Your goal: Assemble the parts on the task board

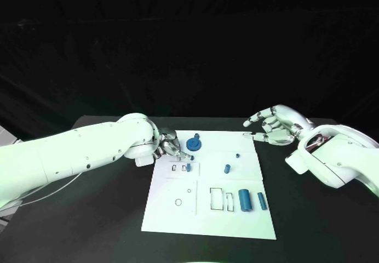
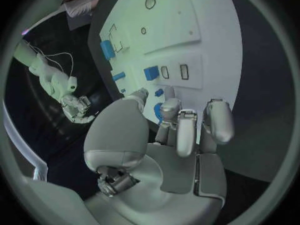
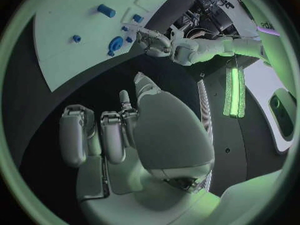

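The white task board (image 1: 207,219) lies mid-table. My left hand (image 1: 167,147) hovers over its far left corner, fingers bent and apart, holding nothing I can see. A tiny blue piece (image 2: 159,92) sits just past the fingertips. In front of it a blue block (image 1: 188,167) stands beside two small slots (image 2: 184,71). A blue gear-like part (image 1: 195,144) lies next to the hand. Two small blue pegs (image 1: 227,168) stand mid-board, and two blue cylinders (image 1: 245,199) lie near the right edge. My right hand (image 1: 273,126) floats off the board's far right corner, fingers spread and empty.
Printed outlines of rectangles (image 1: 216,198) and a small circle (image 1: 178,202) mark the board's near half. A thin cable (image 1: 47,186) runs under my left arm. Bare black table (image 1: 103,219) surrounds the board on both sides and in front.
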`<action>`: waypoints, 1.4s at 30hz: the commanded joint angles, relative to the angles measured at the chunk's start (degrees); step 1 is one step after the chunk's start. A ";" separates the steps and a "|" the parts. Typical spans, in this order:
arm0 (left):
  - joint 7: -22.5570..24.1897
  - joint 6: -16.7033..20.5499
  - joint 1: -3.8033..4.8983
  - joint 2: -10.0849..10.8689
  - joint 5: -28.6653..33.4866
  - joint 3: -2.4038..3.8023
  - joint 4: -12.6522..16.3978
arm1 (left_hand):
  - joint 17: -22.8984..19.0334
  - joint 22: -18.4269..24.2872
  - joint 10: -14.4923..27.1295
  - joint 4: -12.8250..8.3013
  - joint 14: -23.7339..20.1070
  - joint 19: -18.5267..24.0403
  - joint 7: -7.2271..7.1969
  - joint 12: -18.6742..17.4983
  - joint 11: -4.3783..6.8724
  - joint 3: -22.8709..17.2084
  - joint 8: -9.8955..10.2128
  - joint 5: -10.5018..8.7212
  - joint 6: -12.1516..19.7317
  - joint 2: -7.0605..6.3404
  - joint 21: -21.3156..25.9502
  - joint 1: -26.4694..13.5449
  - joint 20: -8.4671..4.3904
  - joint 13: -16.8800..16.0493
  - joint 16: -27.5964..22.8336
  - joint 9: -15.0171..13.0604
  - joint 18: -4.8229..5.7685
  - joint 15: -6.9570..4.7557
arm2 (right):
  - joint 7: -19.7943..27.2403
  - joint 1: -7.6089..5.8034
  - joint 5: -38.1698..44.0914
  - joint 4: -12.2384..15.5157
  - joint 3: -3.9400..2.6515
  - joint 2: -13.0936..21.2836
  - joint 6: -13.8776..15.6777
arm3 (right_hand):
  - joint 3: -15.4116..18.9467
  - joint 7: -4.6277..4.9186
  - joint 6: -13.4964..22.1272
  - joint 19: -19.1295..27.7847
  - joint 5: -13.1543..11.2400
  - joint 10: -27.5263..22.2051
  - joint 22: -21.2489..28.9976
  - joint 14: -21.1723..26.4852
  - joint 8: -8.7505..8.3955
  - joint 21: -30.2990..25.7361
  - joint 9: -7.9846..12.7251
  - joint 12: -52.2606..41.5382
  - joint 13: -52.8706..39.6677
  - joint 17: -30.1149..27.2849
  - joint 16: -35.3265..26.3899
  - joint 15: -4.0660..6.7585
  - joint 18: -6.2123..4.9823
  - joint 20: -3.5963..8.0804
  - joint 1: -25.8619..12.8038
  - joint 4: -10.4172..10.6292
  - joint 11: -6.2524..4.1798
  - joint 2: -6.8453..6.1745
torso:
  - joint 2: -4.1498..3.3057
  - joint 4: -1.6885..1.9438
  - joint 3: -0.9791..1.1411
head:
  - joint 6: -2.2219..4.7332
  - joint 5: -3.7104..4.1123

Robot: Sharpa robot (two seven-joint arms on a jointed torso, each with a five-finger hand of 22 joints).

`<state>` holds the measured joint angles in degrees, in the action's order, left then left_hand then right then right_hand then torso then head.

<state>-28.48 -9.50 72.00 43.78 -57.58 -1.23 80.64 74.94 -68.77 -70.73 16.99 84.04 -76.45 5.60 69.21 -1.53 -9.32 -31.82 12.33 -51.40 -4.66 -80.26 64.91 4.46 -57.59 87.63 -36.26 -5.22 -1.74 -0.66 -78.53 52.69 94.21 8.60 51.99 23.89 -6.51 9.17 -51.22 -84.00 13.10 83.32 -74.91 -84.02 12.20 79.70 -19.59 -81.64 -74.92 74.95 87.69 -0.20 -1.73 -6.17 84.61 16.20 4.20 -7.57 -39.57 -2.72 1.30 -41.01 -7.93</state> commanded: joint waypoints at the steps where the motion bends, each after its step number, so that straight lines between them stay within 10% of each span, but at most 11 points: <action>1: -1.41 -2.32 0.28 -0.76 -1.73 -0.13 -0.43 | 10.04 -0.07 0.10 -0.08 4.01 -0.13 -0.25 0.15 0.23 0.41 -0.31 -0.32 0.20 -0.01 -0.20 -0.50 -0.35 -0.03 0.01 -0.17 0.68 -0.29 | -0.05 -0.03 0.02 -0.12 -0.02 -0.08 -0.89 | -0.13 -0.11 0.14 -0.77 0.15 -0.29 -7.97 -4.45 0.20 -0.33 -0.06 0.21 -8.05 9.05 -0.35 0.23 -0.85 0.23 0.10 0.17 0.00 -0.43 | -0.08 0.03 -0.01 | -0.09 0.13; 14: -1.65 -4.34 0.45 -2.21 0.05 -0.62 -0.56 | 10.28 -0.42 0.15 -0.05 4.09 -0.29 -0.36 0.23 0.33 1.65 -1.00 -0.99 0.69 0.07 -0.36 -2.11 -0.45 -0.12 0.11 -2.03 0.75 -0.37 | -0.72 -0.04 2.42 -0.92 -0.01 -0.69 -1.17 | -0.29 -0.11 0.22 -0.72 0.65 -0.33 -7.89 -4.42 0.33 -0.48 -0.07 0.27 -8.00 8.94 -0.42 0.25 -0.88 0.25 0.13 0.18 0.00 -0.43 | -0.05 0.14 -0.02 | -0.60 0.15; 17: -1.67 -4.61 0.45 -2.44 0.78 -0.69 -0.49 | 10.34 -0.60 0.11 -0.05 4.09 -0.33 -0.37 0.39 0.33 2.97 -1.36 -3.54 1.04 0.72 -0.43 -3.78 -0.45 -0.32 0.13 -3.49 0.78 -0.37 | -0.92 -0.04 3.05 -1.04 -0.01 -0.80 -1.31 | -0.30 -0.11 0.23 -0.72 0.69 -0.35 -7.90 -4.41 0.35 -0.47 -0.07 0.29 -7.98 8.93 -0.43 0.25 -0.88 0.25 0.10 0.20 0.00 -0.43 | -0.08 0.09 -0.10 | -0.67 0.26; 42: -1.70 -6.79 0.45 -3.43 1.24 -1.52 -0.78 | 10.57 -0.93 0.33 -0.25 4.15 -0.35 -0.61 0.33 0.52 2.48 -1.58 -2.57 1.16 1.69 -0.56 1.35 -0.48 -0.30 0.22 -5.76 0.82 -0.49 | -1.90 0.01 4.26 -1.41 0.01 -1.29 -2.59 | -0.45 -0.11 0.24 -0.58 0.80 -0.58 -7.71 -4.35 0.45 -0.78 -0.09 0.58 -7.74 8.69 -0.55 0.26 -0.95 0.26 0.02 0.27 -0.01 -0.28 | -0.04 0.12 -0.07 | -1.07 0.32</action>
<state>-30.17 -15.04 72.36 40.41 -56.97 -2.76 79.80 74.92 -69.64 -70.54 16.91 84.04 -76.70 5.20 69.40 -1.34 -6.57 -33.26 9.52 -50.17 -2.94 -80.49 65.91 4.20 -57.84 87.63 -41.95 -5.22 -1.73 -2.39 -78.54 55.98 92.82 8.62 50.75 22.49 -6.65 9.17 -51.22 -84.00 13.66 83.32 -74.94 -84.02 12.41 79.21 -19.61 -81.41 -74.92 74.92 87.47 -0.20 -1.73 -6.16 84.61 16.35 4.20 -7.57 -39.59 -2.62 1.23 -42.07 -7.59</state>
